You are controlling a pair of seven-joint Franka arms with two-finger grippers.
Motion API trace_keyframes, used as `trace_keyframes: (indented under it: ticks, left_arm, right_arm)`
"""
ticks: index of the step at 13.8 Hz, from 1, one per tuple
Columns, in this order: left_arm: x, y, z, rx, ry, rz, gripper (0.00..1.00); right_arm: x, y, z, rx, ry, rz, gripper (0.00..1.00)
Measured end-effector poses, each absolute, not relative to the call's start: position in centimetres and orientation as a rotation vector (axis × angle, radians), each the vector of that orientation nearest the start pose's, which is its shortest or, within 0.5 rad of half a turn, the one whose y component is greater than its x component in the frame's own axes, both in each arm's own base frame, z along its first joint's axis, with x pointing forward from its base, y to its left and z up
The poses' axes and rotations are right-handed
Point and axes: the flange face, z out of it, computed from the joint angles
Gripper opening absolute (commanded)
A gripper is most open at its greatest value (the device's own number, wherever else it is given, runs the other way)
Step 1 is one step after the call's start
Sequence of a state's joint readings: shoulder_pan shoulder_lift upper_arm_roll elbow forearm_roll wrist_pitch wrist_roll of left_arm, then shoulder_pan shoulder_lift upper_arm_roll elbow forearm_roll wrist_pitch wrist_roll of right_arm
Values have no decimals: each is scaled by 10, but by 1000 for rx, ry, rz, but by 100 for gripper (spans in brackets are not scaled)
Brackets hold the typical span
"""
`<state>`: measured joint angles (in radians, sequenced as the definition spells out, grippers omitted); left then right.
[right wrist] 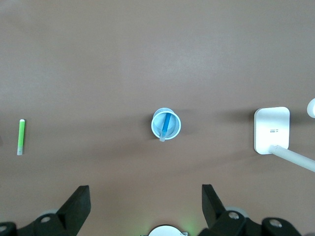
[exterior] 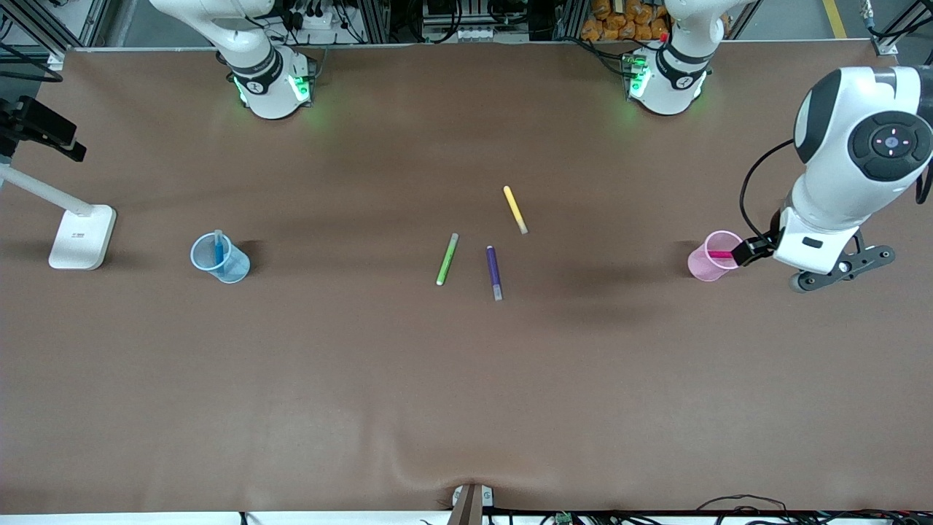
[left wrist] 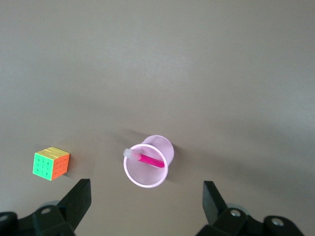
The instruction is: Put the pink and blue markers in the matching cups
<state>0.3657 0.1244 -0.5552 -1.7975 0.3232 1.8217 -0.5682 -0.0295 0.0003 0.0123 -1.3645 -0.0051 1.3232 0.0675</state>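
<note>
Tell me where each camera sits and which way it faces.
Front view: high across the table, facing both bases; shows the blue cup, pink cup and left arm.
Left wrist view: on the left arm, looking down on the pink cup; the open left tool shows.
Right wrist view: looking down on the blue cup; the open right tool shows.
Shared: each cup appears in front and one wrist view.

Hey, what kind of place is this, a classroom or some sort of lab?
Probably a robotics lab: two robot arm bases bolted at a brown-covered table, cabling and metal framing along its edge, and a camera stand.
</note>
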Motion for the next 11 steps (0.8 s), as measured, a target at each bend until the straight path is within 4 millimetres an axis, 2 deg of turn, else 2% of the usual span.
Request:
trace_keyframes:
  ticks: [3, 6, 11]
  left_arm:
    - [580, -93, 515, -2858, -326, -9, 100]
    - [578, -106, 542, -2863, -271, -8, 100]
    - [577, -105, 585, -2901, -97, -21, 100]
  right_arm:
    - [525, -10, 698, -3144, 135, 65, 100]
    - [525, -10, 698, -3144, 135, 65, 100]
    - [525, -9, 698, -3144, 134, 65, 100]
